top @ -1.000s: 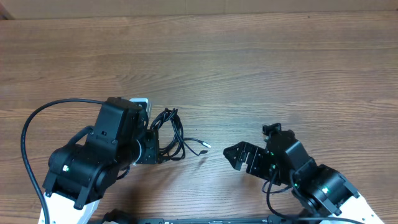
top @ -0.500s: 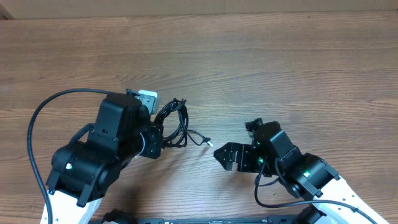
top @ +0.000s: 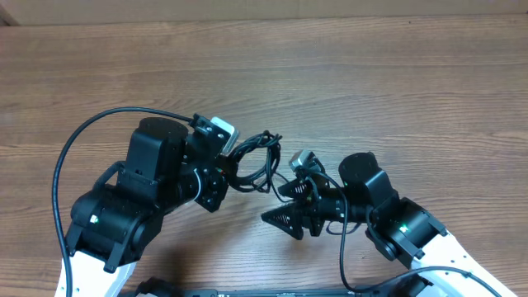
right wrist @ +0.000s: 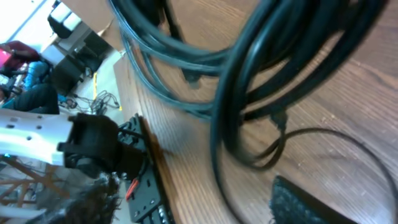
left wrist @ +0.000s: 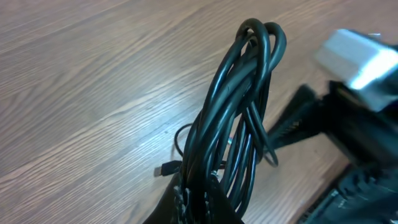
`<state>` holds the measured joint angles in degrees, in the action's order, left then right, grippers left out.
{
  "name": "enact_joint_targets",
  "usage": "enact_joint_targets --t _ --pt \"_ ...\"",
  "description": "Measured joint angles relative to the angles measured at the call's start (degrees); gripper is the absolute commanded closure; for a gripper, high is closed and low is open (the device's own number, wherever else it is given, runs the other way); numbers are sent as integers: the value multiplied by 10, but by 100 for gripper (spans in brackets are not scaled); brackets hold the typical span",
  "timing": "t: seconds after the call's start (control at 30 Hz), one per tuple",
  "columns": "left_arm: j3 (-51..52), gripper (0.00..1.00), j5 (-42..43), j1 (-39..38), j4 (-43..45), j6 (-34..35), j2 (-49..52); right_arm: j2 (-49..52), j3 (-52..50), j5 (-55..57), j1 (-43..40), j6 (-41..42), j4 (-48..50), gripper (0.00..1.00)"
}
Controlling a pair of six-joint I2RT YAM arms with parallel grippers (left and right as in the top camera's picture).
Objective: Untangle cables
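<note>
The cables (top: 257, 159) are a bundle of thin black looped cords, held up off the wooden table between the two arms. My left gripper (top: 233, 167) is shut on the bundle's left end. In the left wrist view the loops (left wrist: 239, 106) rise from between my fingertips (left wrist: 186, 202), and a small plug end (left wrist: 165, 169) hangs low. My right gripper (top: 279, 205) is open just right of and below the bundle, its fingers spread and not touching it. In the right wrist view the cords (right wrist: 261, 68) fill the top, and one dark finger (right wrist: 301, 202) shows at the bottom right.
The thick black lead (top: 82, 140) of the left arm arcs over the table at the left. The table's far edge (top: 264, 20) runs along the top. The right wrist view shows the table's front edge (right wrist: 155, 155) with equipment beyond it.
My left gripper has carried the cable bundle up and to the right. My right arm has swung left and turned, bringing its open fingers close under the bundle.
</note>
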<state>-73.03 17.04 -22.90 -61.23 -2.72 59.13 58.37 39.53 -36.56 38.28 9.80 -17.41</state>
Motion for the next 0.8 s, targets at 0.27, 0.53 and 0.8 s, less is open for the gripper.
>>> enact_joint_targets --t 0.27,0.53,0.8 --pt "1 96 61 0 17 -4 0 48 0 14 -1 -30 28 81" --pt "2 96 96 1 32 0 0 51 0 15 -1 -36 93 96" --pt "3 96 54 28 65 67 0 51 0 10 -1 -29 73 96"
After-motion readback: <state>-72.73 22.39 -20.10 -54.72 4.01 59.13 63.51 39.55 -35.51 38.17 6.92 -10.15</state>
